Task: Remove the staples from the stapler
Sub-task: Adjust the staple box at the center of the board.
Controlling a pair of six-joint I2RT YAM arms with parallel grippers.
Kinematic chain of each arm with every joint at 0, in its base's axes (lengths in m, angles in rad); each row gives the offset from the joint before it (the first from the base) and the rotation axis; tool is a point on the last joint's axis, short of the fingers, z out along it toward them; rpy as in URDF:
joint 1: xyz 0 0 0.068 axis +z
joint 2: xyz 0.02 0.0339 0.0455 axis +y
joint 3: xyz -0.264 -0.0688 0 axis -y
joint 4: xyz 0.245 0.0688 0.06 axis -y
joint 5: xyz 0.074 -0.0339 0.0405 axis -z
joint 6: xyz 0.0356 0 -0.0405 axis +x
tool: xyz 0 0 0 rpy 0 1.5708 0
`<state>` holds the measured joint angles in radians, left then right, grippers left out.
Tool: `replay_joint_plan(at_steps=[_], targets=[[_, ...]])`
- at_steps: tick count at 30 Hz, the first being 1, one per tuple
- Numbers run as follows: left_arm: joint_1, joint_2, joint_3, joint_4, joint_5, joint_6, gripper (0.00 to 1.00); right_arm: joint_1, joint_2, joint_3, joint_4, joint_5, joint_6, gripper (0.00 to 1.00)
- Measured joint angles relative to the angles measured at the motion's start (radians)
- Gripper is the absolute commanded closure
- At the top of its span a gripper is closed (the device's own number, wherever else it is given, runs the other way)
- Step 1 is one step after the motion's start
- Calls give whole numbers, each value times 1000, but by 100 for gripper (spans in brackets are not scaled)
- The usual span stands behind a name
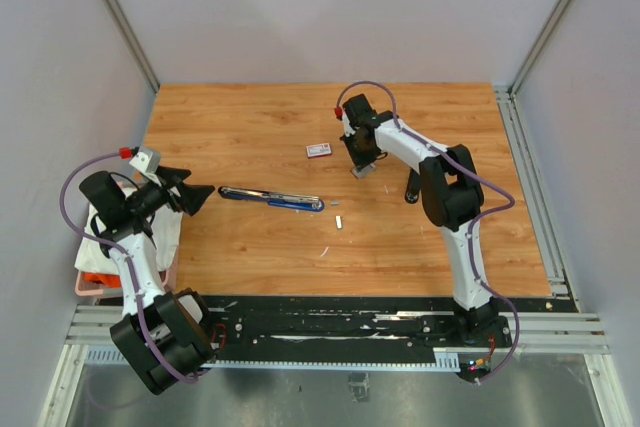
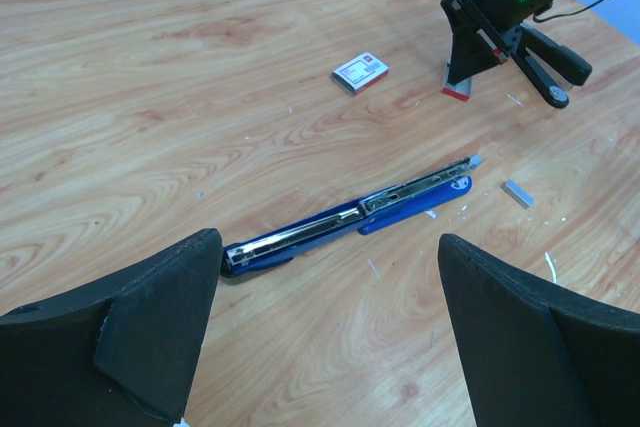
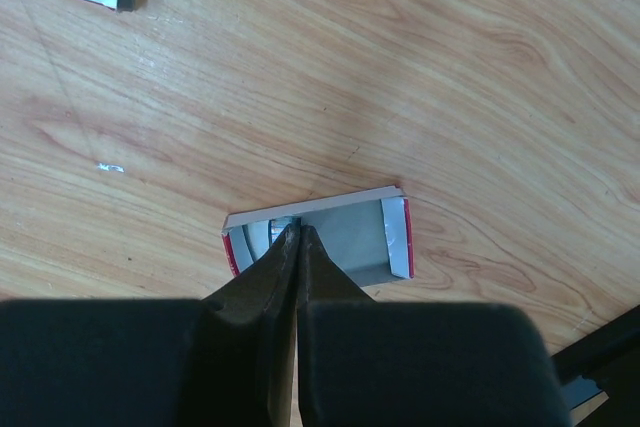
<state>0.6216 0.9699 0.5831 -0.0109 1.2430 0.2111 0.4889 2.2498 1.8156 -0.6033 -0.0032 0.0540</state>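
The blue stapler (image 1: pixel 270 197) lies opened flat on the wooden table, its silver magazine showing in the left wrist view (image 2: pixel 350 219). A short silvery strip of staples (image 1: pixel 338 220) lies loose near its right end, also seen in the left wrist view (image 2: pixel 518 193). My left gripper (image 1: pixel 195 185) is open and empty, just left of the stapler (image 2: pixel 328 247). My right gripper (image 1: pixel 358 167) is shut, its tips (image 3: pixel 298 230) inside a small open grey tray with red ends (image 3: pixel 360 232). A small silvery piece (image 3: pixel 280 224) sits pinched at the tips.
A closed red-and-white box (image 1: pixel 319 150) lies left of the right gripper, also in the left wrist view (image 2: pixel 360 73). A pink basket with white and orange stuff (image 1: pixel 95 267) hangs off the table's left edge. Grey walls enclose the table.
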Motion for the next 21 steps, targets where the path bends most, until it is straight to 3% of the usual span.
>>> replay_joint_plan(at_steps=[15, 21], targets=[[0, 0, 0, -14, 0, 6, 2, 10, -11, -6, 2, -39, -36, 99], [0, 0, 0, -15, 0, 10, 2, 28, -11, -6, 1, -37, -47, 89]])
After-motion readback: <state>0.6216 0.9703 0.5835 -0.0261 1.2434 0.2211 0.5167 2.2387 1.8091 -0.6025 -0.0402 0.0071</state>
